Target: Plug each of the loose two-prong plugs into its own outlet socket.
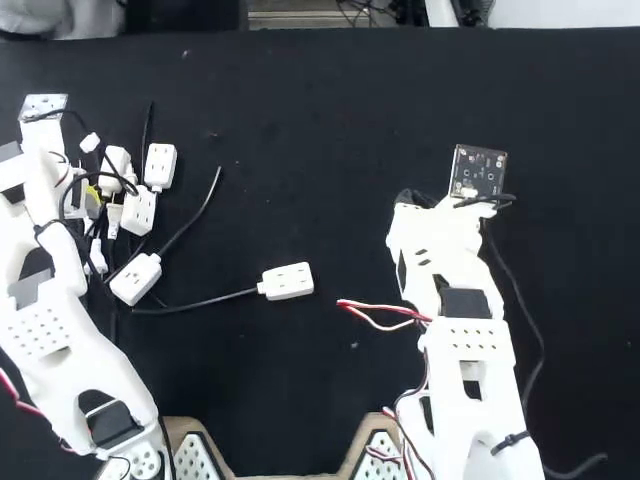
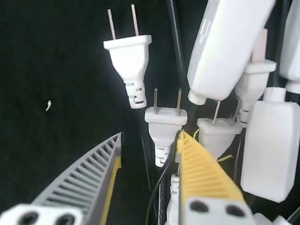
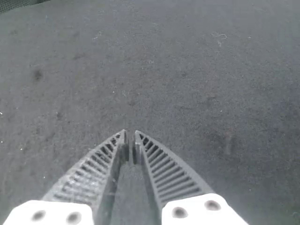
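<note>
Lying tangled at nine o'clock on black cloth point(image 1: 300, 100), white two-prong plastic plugs point(image 2: 127, 56) and white outlet sockets point(image 1: 160, 165) crowded by black cords point(image 1: 195, 215), left gripper point(image 2: 150, 136) part open near one, right gripper point(image 3: 130, 136) pinched closed at three o'clock.

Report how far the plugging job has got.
Nothing looks plugged: the far plug and middle plug show bare prongs. In hand: left pincer open at the middle plug, not clamped. The right pincer is shut over bare cloth. Left: every plug, plus the lone socket mid-table.
</note>
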